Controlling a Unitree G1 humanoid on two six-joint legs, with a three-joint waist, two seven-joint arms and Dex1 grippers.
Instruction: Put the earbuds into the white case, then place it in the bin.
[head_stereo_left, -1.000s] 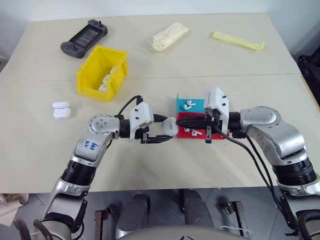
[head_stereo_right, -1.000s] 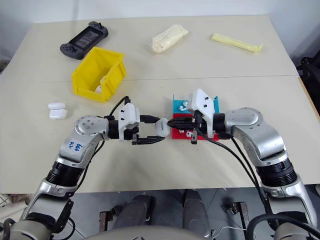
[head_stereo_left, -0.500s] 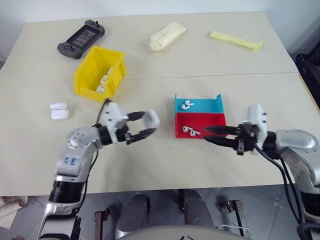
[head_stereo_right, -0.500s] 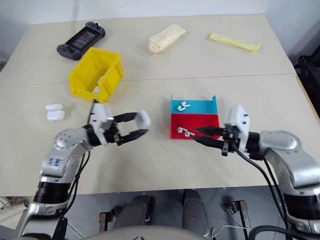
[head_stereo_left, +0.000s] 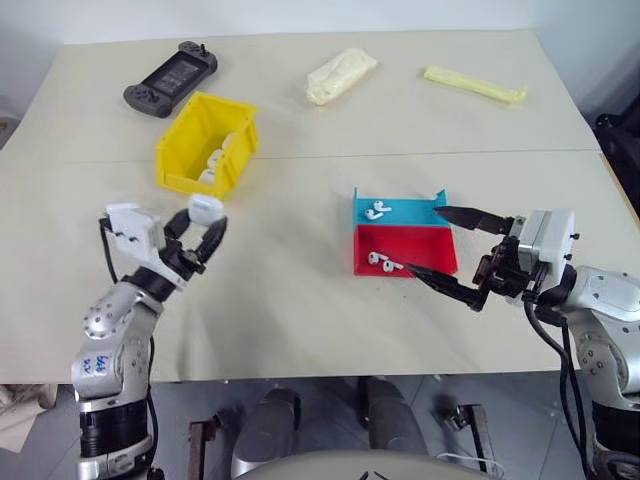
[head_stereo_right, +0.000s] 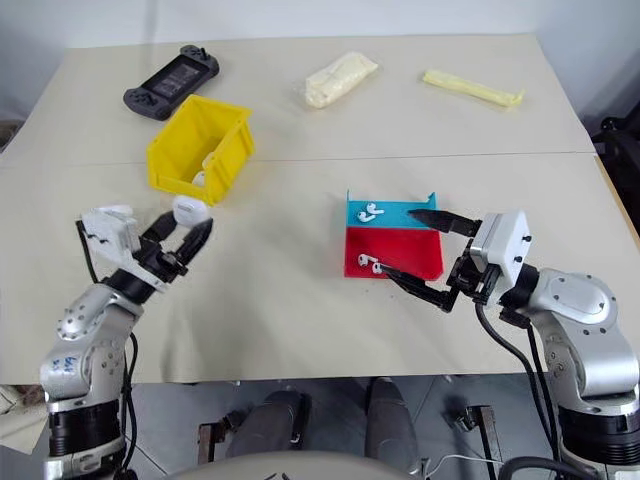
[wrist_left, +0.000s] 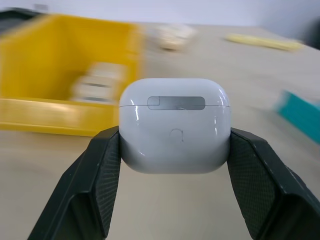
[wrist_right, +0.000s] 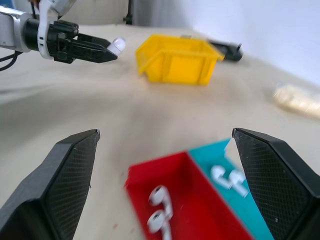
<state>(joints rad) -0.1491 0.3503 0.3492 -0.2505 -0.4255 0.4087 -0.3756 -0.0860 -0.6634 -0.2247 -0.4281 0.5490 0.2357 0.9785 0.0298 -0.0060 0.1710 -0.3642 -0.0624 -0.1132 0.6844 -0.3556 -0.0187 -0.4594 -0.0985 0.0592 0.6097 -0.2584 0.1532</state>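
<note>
Nearest, the left gripper (head_stereo_left: 205, 235) pinches a small glossy white rounded earbud case (wrist_left: 174, 125), lid closed, by its two side faces, raised off the table just short of the bright yellow plastic bin (head_stereo_left: 205, 148). The smooth, hard, light shell looks slippery, so that flat-sided hold seems safest. Across the table, the right gripper (head_stereo_left: 452, 252) hangs with fingers spread wide, empty, beside the red tray (head_stereo_left: 404, 248) holding tiny white earbuds (head_stereo_left: 380, 261).
</note>
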